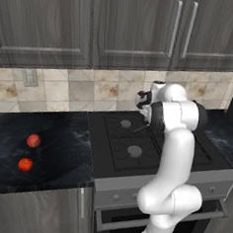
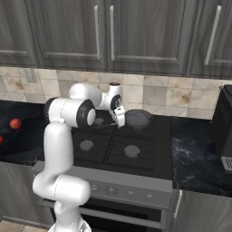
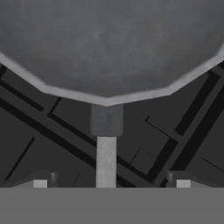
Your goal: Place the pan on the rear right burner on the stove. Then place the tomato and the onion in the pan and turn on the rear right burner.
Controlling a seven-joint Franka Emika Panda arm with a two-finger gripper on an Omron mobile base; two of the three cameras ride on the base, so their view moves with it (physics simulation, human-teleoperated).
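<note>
the pan (image 2: 138,118) is seen sitting on the grate at the rear right corner of the stove (image 2: 149,156), over the rear right burner, with its thin handle (image 3: 105,162) pointing toward the stove's left side. the gripper (image 3: 111,183) is spread wide, one fingertip (image 3: 40,183) on each side of the handle, nothing gripped. in the right base view the gripper (image 2: 120,118) is placed just left of the pan rim. the onion (image 1: 34,140) and the tomato (image 1: 25,164) are left on the dark counter (image 1: 60,158) left of the stove, onion nearer the back wall, tomato nearer the front edge.
</note>
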